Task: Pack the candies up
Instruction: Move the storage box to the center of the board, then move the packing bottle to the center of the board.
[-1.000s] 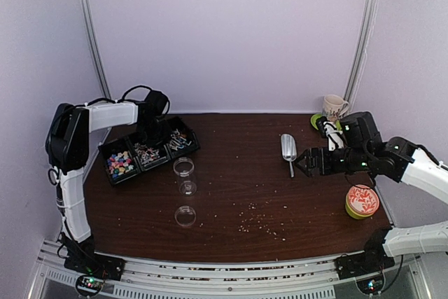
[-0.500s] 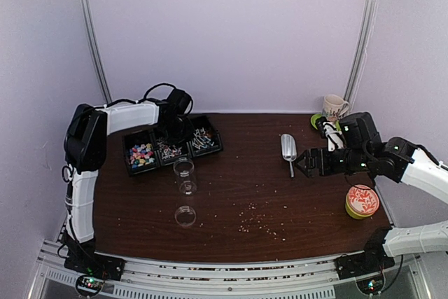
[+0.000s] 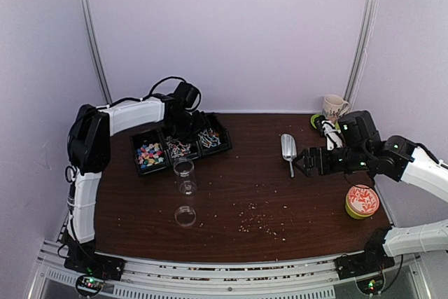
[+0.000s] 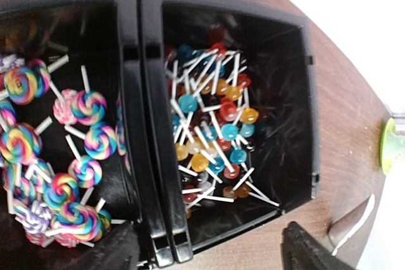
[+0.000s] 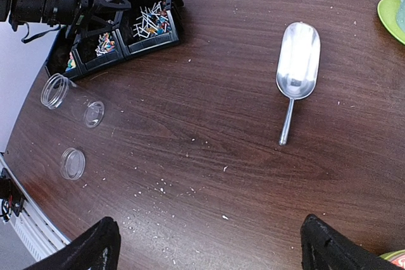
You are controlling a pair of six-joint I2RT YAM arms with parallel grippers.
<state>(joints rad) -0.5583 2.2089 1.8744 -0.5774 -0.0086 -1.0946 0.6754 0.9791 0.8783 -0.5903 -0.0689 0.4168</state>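
Near the counter's far-left corner, L gripper [image 3: 183, 125] is down on a black three-bin tray [image 4: 136, 124]. Its fingers [image 4: 310, 254] are spread wide astride the end bin of ball lollipops [image 4: 212, 134], one tip over the middle bin of swirl lollipops [image 4: 88, 107], the other outside the end wall. Whether they press on the bin walls cannot be told from the wrist view.

The candies [image 3: 149, 153], small & multicoloured, lie loose in the tray's third bin, the one nearest the left edge.

Just on the near side of the tray a clear jar [image 3: 186, 176] stands upright, mouth up. Its lid [image 3: 185, 216] is off, flat on the wood, closer to the near edge.

Toward the right edge, R gripper [image 5: 209, 226] hovers over bare wood w/ fingers fully apart & nothing btwn them. It is near the handle of a metal scoop [image 5: 297, 61], which rests bowl-up, handle pointing to the near edge. Pale crumbs [image 3: 255, 225] dot the counter's middle.

Packing proper looks not yet begun, as the jar holds no sweets. Step in hand appears to be set-up: L arm at the tray, R arm lining up on the scoop. Next move prob. calls for R gripper to drop onto the thin handle & close squarely. The jar would need to stay upright, or the sweets could spill.
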